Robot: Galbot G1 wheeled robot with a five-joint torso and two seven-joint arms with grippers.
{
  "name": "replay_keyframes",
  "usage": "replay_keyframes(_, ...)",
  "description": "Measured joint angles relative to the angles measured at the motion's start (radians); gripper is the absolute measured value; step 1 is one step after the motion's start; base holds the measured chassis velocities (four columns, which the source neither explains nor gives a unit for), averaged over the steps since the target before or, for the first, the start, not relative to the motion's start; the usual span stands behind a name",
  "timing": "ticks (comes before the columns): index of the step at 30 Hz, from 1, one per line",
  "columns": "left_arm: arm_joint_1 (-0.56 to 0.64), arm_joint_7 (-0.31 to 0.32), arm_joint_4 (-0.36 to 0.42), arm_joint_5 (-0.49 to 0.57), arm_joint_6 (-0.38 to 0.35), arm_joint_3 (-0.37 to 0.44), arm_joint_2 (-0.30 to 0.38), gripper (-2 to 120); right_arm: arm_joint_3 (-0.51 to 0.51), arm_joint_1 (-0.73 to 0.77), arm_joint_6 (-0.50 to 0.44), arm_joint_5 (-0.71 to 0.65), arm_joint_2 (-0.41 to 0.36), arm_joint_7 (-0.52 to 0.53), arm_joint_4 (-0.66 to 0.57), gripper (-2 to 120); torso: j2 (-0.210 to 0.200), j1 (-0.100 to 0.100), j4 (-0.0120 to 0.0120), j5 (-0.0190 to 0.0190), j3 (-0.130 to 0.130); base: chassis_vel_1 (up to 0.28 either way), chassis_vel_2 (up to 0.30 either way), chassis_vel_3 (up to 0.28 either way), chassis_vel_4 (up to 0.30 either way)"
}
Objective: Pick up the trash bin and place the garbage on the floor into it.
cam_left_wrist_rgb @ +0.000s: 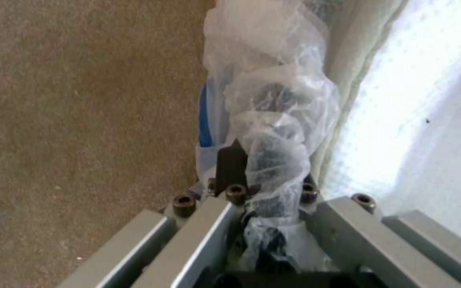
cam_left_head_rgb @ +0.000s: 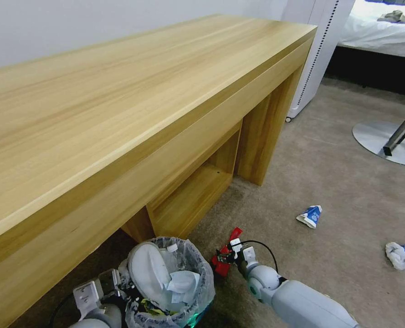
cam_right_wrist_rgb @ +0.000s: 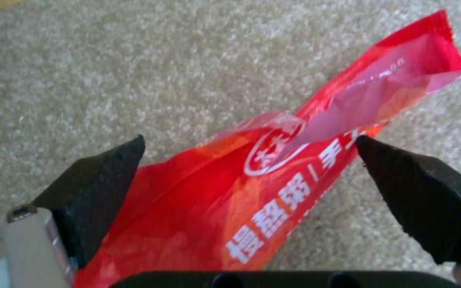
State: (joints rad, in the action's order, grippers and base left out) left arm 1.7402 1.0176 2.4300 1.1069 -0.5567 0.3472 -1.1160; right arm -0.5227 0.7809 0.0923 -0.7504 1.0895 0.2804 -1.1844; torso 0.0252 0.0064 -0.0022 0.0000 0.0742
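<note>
Two pieces of garbage, a blue-white carton (cam_left_head_rgb: pixel 310 216) and a crumpled white paper (cam_left_head_rgb: pixel 397 254), are seen lying well apart on the floor (cam_left_head_rgb: pixel 339 182) to the right, while a red wrapper (cam_right_wrist_rgb: pixel 273 188) is framed by the right gripper (cam_left_head_rgb: pixel 229 255) just right of the bin (cam_left_head_rgb: pixel 177 284). In the right wrist view, the dark fingertips (cam_right_wrist_rgb: pixel 100 188) are spread wide on either side of the wrapper, with gaps showing, so nothing is judged to be gripped yet. The bin is placed at the near left, by the wooden desk (cam_left_head_rgb: pixel 120 118), and is already loaded with a white slipper (cam_left_head_rgb: pixel 147 271) and paper. Its bagged rim is clamped by the left gripper (cam_left_wrist_rgb: pixel 252 188), whose fingers are closed over the crinkled plastic. Several risks are judged from here. The wrapper is thin and slick, so it may be pinched by one edge only and slip out when lifted, or carpet pile may be caught if the fingers are driven too low. The bin is held largely through loose bag film, so the hold may shift or the bag may tear under the load. A drop beside the rim is also possible, since the slipper stands high and little open mouth is left.
</note>
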Motion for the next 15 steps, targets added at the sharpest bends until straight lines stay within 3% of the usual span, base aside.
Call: replay_keyframes(15, 0.003, -0.005, -0.017, -0.043, 0.000, -0.037, -0.007, 0, -0.024, 0.010, -0.002, 0.025, 0.038, 0.023, 0.041, 100, 0.000, 0.000, 0.0000, 0.0001, 0.000, 0.000, 0.000, 0.000, 0.000)
